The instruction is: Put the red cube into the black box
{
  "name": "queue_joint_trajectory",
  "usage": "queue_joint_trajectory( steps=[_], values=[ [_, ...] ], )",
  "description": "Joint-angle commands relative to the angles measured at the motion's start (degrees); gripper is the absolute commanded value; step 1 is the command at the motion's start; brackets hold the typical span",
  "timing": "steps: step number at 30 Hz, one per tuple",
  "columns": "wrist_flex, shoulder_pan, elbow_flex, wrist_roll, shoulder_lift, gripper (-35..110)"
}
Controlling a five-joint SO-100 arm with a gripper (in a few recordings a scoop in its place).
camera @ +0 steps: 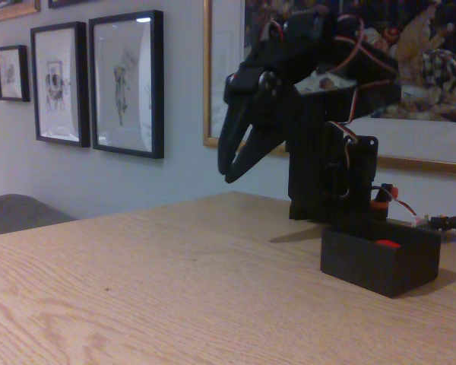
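The black box (368, 266) stands on the wooden table at the right, in front of the arm's base. Inside it, just above the near wall, a bit of the red cube (387, 244) shows; the rest is hidden by the box walls. My black gripper (228, 173) hangs high above the table, up and to the left of the box, pointing down and to the left. Its two fingers stand a little apart, with wall visible between them and nothing held.
The tall black arm base (330, 179) rises right behind the box, with an orange-red part (380, 199) and cables beside it. The wooden table (152, 281) stretches left and forward. Framed pictures (125, 84) hang on the wall behind.
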Motion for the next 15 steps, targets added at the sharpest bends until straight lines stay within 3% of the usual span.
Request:
queue_joint_trajectory(
  steps=[1,15],
  values=[
    [1.76,1.14,3.25,-0.26,5.54,0],
    [4.22,0.97,5.36,-0.26,10.99,-4]
  ],
)
